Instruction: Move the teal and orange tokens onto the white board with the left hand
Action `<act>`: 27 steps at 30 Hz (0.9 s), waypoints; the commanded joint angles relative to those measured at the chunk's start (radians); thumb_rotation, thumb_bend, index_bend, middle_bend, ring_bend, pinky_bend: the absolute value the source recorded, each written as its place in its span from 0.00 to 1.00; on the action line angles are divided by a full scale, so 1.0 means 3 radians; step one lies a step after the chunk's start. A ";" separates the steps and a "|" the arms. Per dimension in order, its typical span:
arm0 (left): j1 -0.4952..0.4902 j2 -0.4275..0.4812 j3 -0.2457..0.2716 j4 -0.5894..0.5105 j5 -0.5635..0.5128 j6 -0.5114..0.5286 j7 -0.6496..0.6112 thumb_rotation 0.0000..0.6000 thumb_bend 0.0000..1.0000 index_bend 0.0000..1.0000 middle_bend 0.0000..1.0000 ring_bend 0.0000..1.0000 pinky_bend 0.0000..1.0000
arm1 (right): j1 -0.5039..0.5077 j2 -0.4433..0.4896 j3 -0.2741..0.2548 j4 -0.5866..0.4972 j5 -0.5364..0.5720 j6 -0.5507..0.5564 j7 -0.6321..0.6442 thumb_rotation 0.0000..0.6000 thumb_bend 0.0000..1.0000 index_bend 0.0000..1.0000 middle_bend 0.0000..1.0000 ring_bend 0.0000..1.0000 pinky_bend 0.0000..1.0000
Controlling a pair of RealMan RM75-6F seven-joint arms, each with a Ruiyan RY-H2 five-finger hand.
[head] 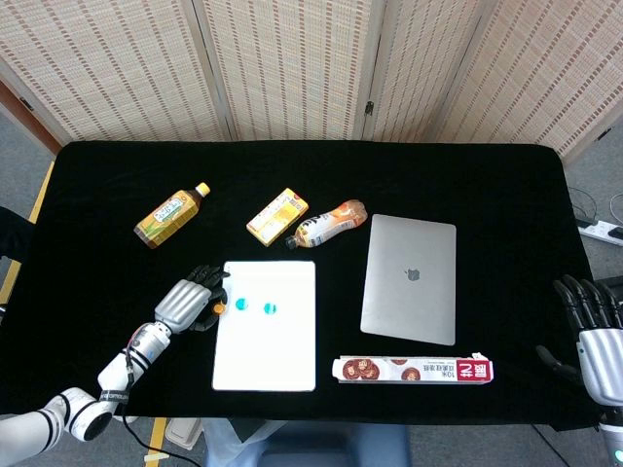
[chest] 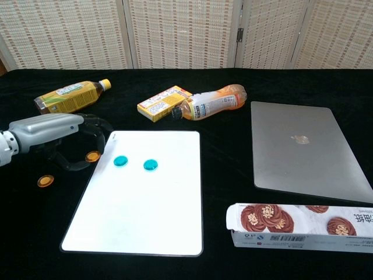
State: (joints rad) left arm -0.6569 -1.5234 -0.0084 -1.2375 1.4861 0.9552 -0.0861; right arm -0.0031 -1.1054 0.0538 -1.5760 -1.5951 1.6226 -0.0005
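Note:
The white board [head: 265, 341] [chest: 140, 204] lies at the front centre of the black table. Two teal tokens [head: 242, 305] [head: 269, 309] rest on its upper part, also seen in the chest view [chest: 120, 161] [chest: 151, 165]. My left hand [head: 185, 304] [chest: 55, 129] hovers just left of the board and pinches one orange token [head: 219, 308] [chest: 92, 156] at the board's left edge. A second orange token [chest: 45, 181] lies on the cloth further left. My right hand [head: 594, 326] hangs by the table's right edge with its fingers apart, holding nothing.
A green tea bottle [head: 171, 214], a yellow box [head: 277, 215] and an orange drink bottle [head: 327, 223] lie behind the board. A closed laptop [head: 410, 278] sits to the right, with a long cookie box [head: 413, 370] in front of it.

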 commanded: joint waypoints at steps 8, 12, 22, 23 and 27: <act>-0.0001 -0.0014 0.0065 -0.0257 0.0107 0.0049 0.0340 1.00 0.47 0.50 0.16 0.03 0.00 | -0.0007 -0.0006 -0.0003 0.0019 -0.0014 0.0019 0.0025 0.98 0.21 0.00 0.08 0.04 0.00; 0.0000 -0.0058 0.0074 -0.0265 0.0108 0.0049 0.0452 1.00 0.47 0.50 0.16 0.03 0.00 | -0.0013 -0.0001 -0.0003 0.0023 -0.0009 0.0024 0.0031 0.98 0.21 0.00 0.08 0.04 0.00; 0.0024 -0.0092 0.0120 -0.0340 0.0136 0.0072 0.0631 1.00 0.47 0.50 0.16 0.03 0.00 | -0.0022 0.0003 -0.0006 0.0020 -0.0006 0.0030 0.0037 0.98 0.21 0.00 0.08 0.03 0.00; 0.0025 -0.0101 0.0124 -0.0337 0.0136 0.0068 0.0636 1.00 0.47 0.50 0.16 0.03 0.00 | -0.0023 0.0002 -0.0007 0.0020 -0.0008 0.0031 0.0036 0.98 0.21 0.00 0.08 0.04 0.00; 0.0040 -0.0133 0.0131 -0.0311 0.0119 0.0068 0.0686 1.00 0.47 0.48 0.16 0.02 0.00 | -0.0024 0.0004 -0.0007 0.0018 -0.0010 0.0033 0.0040 0.98 0.21 0.00 0.08 0.04 0.00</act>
State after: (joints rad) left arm -0.6465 -1.5611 0.0303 -1.3327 1.5232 0.9747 0.1168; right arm -0.0102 -1.1044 0.0515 -1.5705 -1.5982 1.6325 0.0114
